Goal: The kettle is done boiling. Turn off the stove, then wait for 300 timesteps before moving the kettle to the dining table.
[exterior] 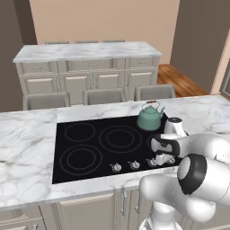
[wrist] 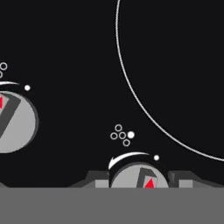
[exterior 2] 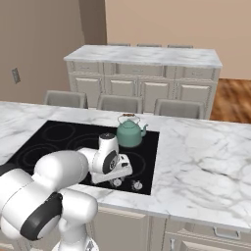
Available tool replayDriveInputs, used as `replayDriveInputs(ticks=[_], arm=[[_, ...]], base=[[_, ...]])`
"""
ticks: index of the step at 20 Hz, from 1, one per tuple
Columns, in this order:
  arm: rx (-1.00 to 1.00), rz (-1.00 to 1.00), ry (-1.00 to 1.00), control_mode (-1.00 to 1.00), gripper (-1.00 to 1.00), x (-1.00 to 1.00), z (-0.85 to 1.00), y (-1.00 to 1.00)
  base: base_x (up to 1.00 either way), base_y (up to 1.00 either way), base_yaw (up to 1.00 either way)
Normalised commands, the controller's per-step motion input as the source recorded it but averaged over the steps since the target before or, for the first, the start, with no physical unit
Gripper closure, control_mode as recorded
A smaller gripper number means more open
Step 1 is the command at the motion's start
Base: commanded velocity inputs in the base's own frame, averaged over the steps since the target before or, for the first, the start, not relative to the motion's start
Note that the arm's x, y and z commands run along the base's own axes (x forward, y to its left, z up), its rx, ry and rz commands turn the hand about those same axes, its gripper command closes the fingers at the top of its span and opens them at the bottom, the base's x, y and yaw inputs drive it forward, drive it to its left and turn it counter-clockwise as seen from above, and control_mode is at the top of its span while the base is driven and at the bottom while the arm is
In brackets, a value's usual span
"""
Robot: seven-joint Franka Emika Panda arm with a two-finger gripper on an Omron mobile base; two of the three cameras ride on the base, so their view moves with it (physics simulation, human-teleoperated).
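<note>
The kettle (exterior: 150,117) stands at the stove's (exterior: 81,155) back right, open air above and around it; bare glass spreads left, and only the low knobs (exterior: 116,167) (front edge) and my arm over them are nearby

Light is even and soft in both base views — no hard shadows, no clear source. The black stove (exterior: 90,143) shows no glare or reflection. Rendering is low-resolution, with jagged edges. The hand view is sharp — high contrast, flat black.

no readable text, stove (wrist: 65,43) burner-dot symbols
</note>
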Motion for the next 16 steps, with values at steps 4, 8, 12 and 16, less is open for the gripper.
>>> replayDriveInputs(ticks=[4, 8, 12, 16], arm=[[0.0, -0.32, -0.03, -1.0, 1.0, -0.25, -0.06, 0.0], [0.0, -0.33, -0.03, -1.0, 1.0, -0.26, -0.09, 0.0], [0.0, -0.33, -0.02, -1.0, 1.0, -0.21, -0.12, 0.0], [0.0, -0.32, -0.02, -1.0, 1.0, -0.16, -0.11, 0.03]], base=[[0.0, 0.0, 0.0], [0.0, 0.0, 0.0], [0.0, 0.0, 0.0], [0.0, 0.0, 0.0]])
